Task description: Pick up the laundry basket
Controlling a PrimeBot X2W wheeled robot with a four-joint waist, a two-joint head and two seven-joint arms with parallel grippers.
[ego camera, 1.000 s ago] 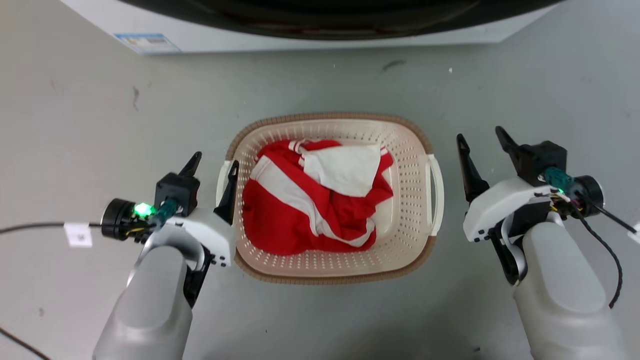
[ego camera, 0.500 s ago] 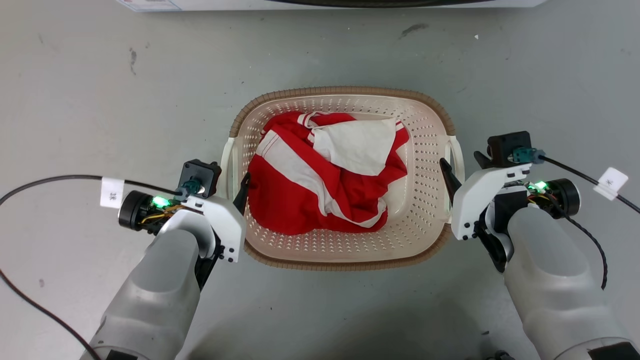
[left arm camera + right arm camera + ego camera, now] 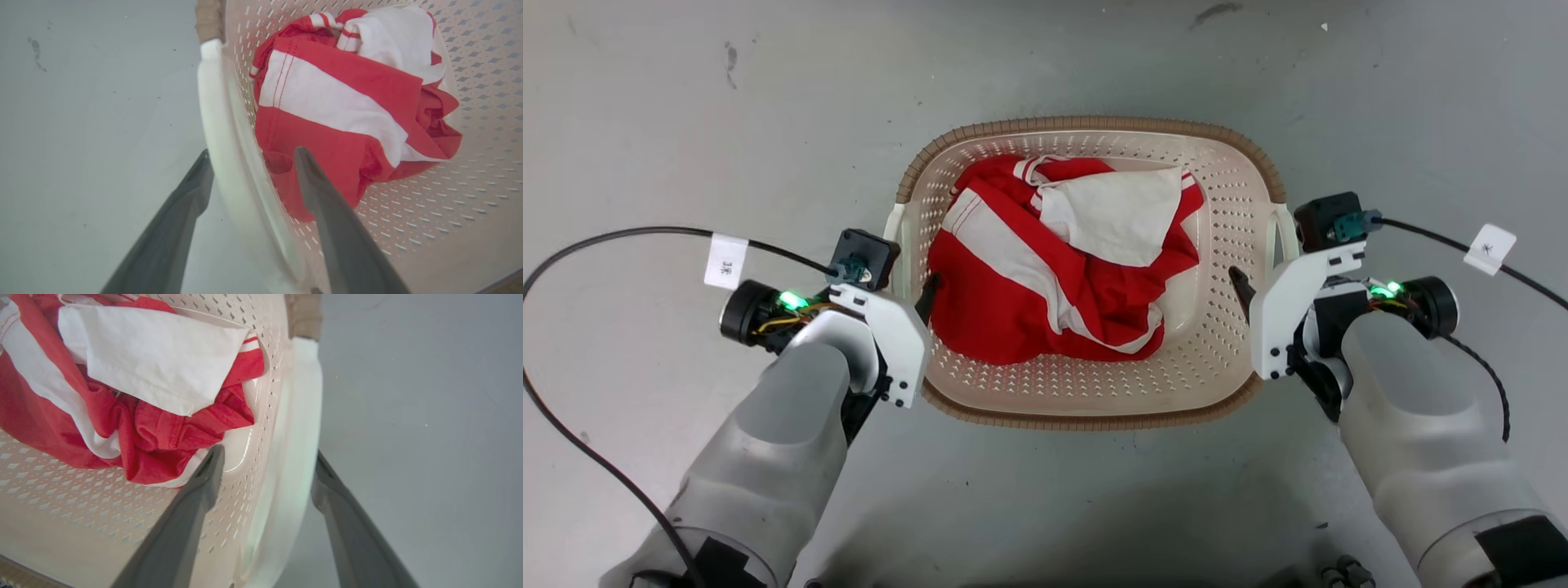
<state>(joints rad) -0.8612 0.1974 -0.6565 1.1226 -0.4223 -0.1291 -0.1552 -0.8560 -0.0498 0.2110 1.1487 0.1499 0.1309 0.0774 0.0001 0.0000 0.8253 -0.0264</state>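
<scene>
The laundry basket [image 3: 1086,400], cream perforated plastic with a brown woven-look rim, stands on the grey floor between my arms. It holds a crumpled red and white garment [image 3: 1054,278]. My left gripper [image 3: 907,282] is open astride the basket's left white handle [image 3: 216,122], one finger inside the wall against the cloth and one outside. In the left wrist view, the left gripper [image 3: 253,151] has the handle between its fingers. My right gripper [image 3: 1262,269] is open astride the right handle [image 3: 300,416] in the same way. The right wrist view has this gripper [image 3: 268,452] with the handle between its fingers.
Bare grey floor [image 3: 686,122] surrounds the basket on all sides. A black cable with a white tag [image 3: 725,261] loops over the floor at my left. Another tagged cable [image 3: 1490,247] runs off to the right.
The head camera has tilted down, so the white machine has left the top of the picture. Both grippers have moved in: the right one came from beside the basket to straddle its handle.
</scene>
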